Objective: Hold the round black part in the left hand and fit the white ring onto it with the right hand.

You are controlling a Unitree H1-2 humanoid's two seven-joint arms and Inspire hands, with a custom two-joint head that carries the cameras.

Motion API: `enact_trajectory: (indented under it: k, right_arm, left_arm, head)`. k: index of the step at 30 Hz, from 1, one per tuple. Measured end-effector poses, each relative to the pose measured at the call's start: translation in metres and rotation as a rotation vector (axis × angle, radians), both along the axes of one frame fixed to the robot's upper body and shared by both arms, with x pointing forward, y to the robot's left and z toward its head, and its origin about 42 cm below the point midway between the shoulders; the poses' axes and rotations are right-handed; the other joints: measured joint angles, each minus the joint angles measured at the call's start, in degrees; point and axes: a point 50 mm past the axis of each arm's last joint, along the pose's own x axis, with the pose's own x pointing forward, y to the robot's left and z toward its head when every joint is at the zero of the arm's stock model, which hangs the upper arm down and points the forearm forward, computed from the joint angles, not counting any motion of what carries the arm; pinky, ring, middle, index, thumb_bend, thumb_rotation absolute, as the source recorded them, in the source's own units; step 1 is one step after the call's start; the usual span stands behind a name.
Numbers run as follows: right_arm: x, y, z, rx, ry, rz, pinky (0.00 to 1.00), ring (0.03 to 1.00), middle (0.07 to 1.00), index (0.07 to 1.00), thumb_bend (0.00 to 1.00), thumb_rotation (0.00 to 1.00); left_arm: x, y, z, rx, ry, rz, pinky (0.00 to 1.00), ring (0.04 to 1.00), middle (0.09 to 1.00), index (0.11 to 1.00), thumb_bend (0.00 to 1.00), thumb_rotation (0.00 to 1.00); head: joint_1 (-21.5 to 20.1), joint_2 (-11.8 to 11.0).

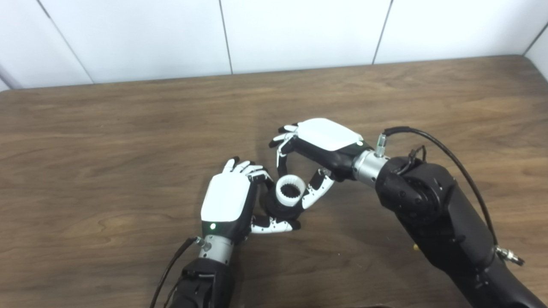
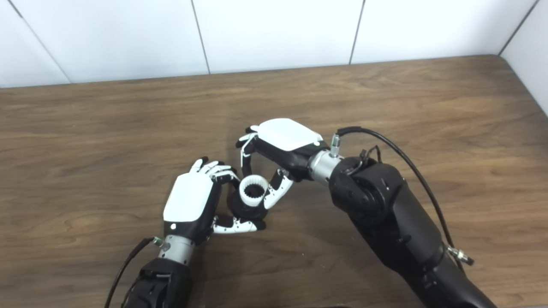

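While you steady it: left robot hand (image 1: 229,201) grips the black part (image 1: 280,209) just above the tabletop (image 1: 128,149).
Ring: white ring (image 1: 290,190) sits on top.
Right robot hand (image 1: 314,156): fingers pinch the ring to seat it.

The small round toothed plastic ring (image 1: 290,189) is white, and the round chunky part (image 1: 280,208) under it is black. Both robot hands (image 1: 229,201) (image 1: 319,143) are white on the back with black underneath. The long wooden table (image 1: 128,141) is brown with dark wavy lines
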Motion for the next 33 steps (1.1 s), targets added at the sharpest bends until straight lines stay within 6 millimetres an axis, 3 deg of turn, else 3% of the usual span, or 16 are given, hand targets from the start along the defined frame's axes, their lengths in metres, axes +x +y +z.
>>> enact_trajectory:
  k: [33]
  right_arm:
    - [-0.0015, 0.0078, -0.0094, 0.004, 0.008, -0.009, 1.0, 0.977, 0.868, 0.486, 0.52, 0.14]
  left_arm:
    - [-0.0001, -0.0019, 0.0004, -0.003, 0.0, -0.001, 0.96, 0.847, 0.76, 0.483, 0.52, 0.05]
  head:
    - [-0.18, 0.18]
